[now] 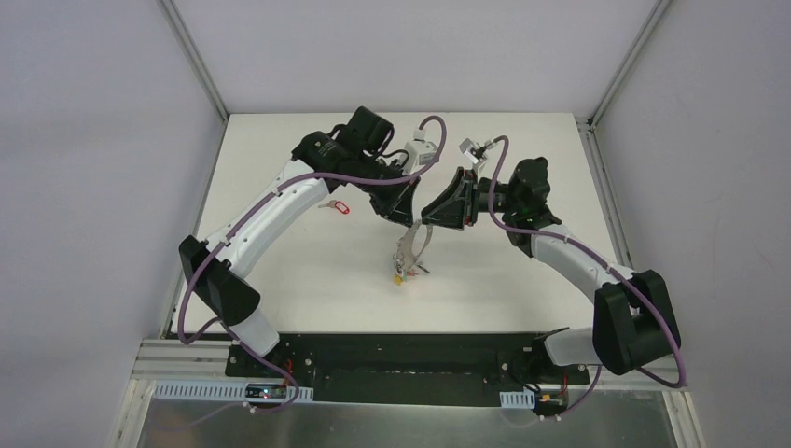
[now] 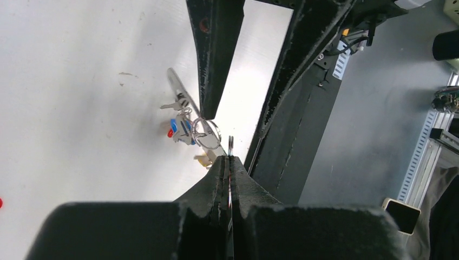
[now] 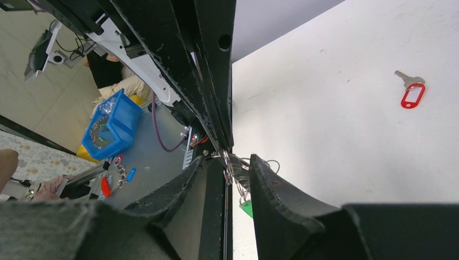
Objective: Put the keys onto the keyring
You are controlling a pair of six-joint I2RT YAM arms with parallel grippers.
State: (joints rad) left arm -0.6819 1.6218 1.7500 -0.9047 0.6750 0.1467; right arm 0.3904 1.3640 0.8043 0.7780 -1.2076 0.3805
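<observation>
Left gripper (image 2: 229,160) pinches the keyring (image 2: 230,144) tight, right gripper (image 3: 234,160) spread around it — tagged keys (image 2: 181,127) dangling low over the table (image 1: 308,271) — one red-tagged key (image 3: 411,93) lying apart.

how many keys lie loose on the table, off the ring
1: the red-tagged key lies alone, left of the threaded bunch hanging from the keyring. More may be hidden.

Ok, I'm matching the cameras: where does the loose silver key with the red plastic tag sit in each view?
Top external: the silver red-tagged key, left of centre.
Left wrist: a red sliver at the left edge, probably its tag.
Right wrist: upper right corner.
Shared landmark: the hanging bunch of tagged keys.
</observation>
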